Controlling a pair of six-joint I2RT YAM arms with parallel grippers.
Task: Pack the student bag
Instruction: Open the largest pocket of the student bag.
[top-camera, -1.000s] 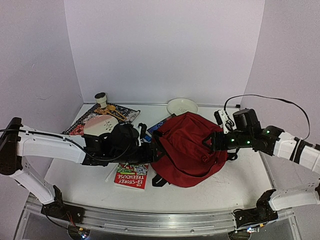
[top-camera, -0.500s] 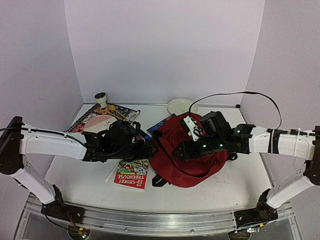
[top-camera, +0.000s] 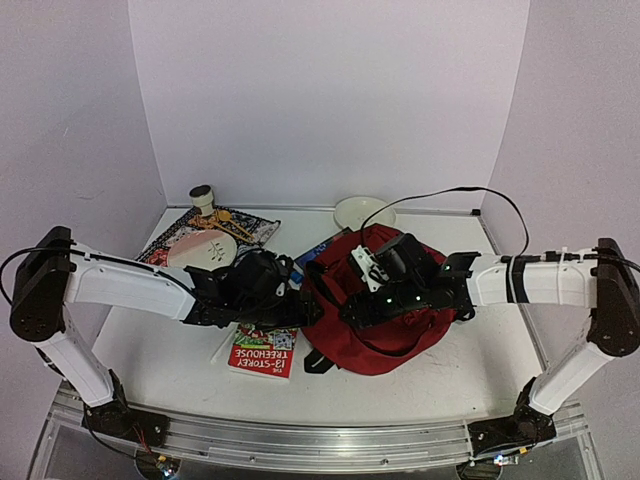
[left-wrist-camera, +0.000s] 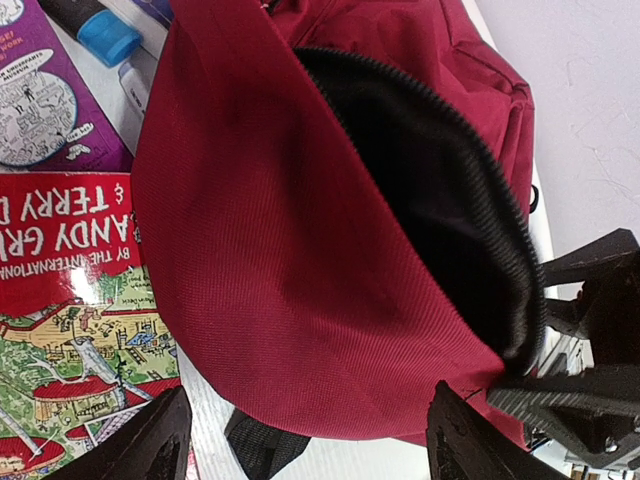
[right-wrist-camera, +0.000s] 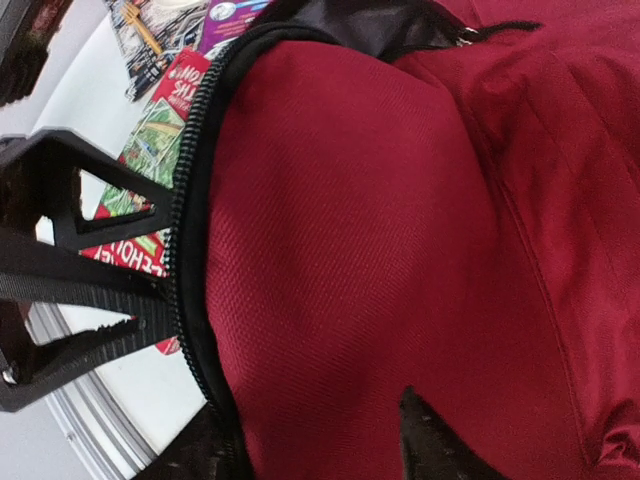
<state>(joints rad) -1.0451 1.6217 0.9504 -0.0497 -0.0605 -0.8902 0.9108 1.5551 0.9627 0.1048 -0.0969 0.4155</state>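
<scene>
Overhead, both arms come inward and meet at the left edge of the student bag (top-camera: 395, 345). It lies on the table (top-camera: 470, 375) with its mouth turned toward the left arm. On the far side of that arm's wrist are a patterned cloth (top-camera: 245, 228) and a pale disc (top-camera: 198, 250), the disc partly covered by the arm. A small tan object (top-camera: 203, 197) beyond them is too small to identify. The left gripper (left-wrist-camera: 310, 430) has its fingers (left-wrist-camera: 160, 440) well apart, with only the tips in frame at the bottom edge. A fold of the bag's red flap sits ahead of the gap, and no pinch on it is visible. To the left of those tips lies a red picture book (left-wrist-camera: 70, 300), its title cut off by the frame and its right side under the flap. Farther ahead on that side are a purple book (left-wrist-camera: 40, 100) and a blue-capped marker (left-wrist-camera: 100, 35), both cropped. Ahead and right of the tips, the black zipper (left-wrist-camera: 500, 215) curves round an open mouth; the interior is plain dark and any contents are not discernible. The right gripper (right-wrist-camera: 315, 440) shows its two tips as dark stubs at the bottom edge, part-way apart, with red fabric filling the gap. Whether they press it or merely straddle it cannot be told. Left of those tips, a black trussed finger (right-wrist-camera: 60, 270) of the other arm meets the zipper edge. Beyond the right gripper, a white bowl (top-camera: 363, 211) sits near the back wall, apart from the bag.
</scene>
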